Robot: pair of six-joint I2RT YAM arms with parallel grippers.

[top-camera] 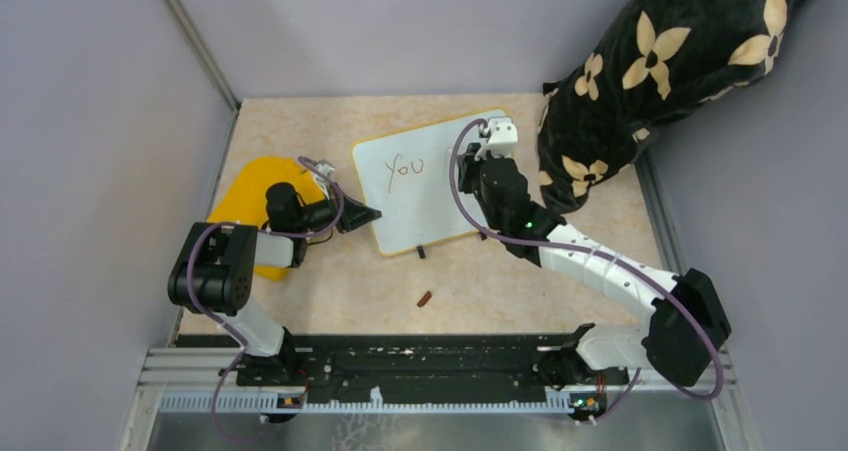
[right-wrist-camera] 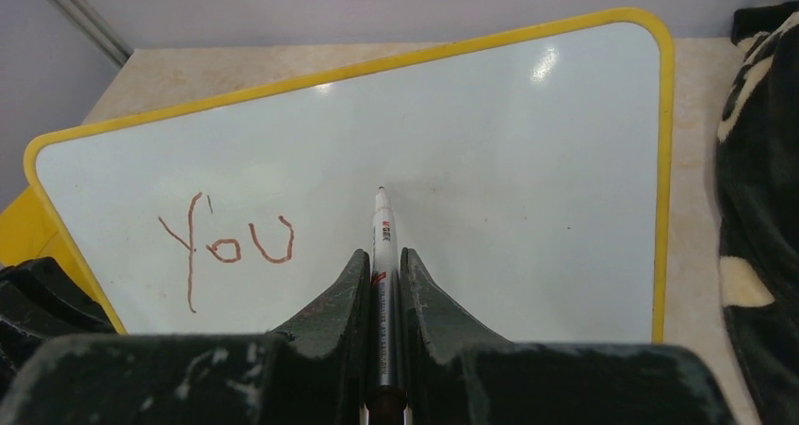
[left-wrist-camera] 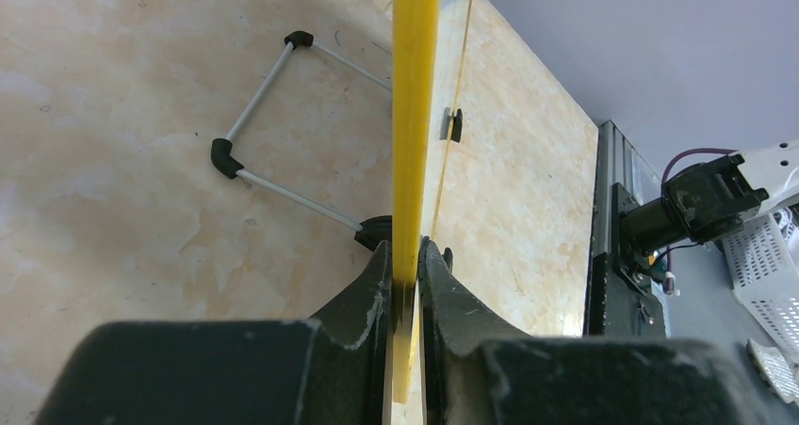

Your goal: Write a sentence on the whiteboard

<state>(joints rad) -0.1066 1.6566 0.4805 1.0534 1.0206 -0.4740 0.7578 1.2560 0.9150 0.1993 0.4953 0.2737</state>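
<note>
Early in the writing, by the look of it; only "You" of the sentence (right-wrist-camera: 231, 248) down so far, in thin reddish-brown toward the left end of the whiteboard (top-camera: 428, 211), standing propped up at the far middle of the tabletop (top-camera: 500, 281); everything after that word left to do, with plenty of bare white to the right; pinched at its yellow rim (left-wrist-camera: 415, 114) by the left fingers (left-wrist-camera: 369, 298), clenched on that edge as if to steady it; marker (right-wrist-camera: 382, 232) grasped by the barrel in the right fingers (right-wrist-camera: 350, 288), tip just right of "You", touching or hovering impossible to tell; around: yellow cloth (top-camera: 245, 186) by the left edge, small brown cap (top-camera: 425, 298) toward the near edge, black flowered pillow (top-camera: 660, 61) filling the far right corner, close beside the right arm and likely to cramp wide strokes.
</note>
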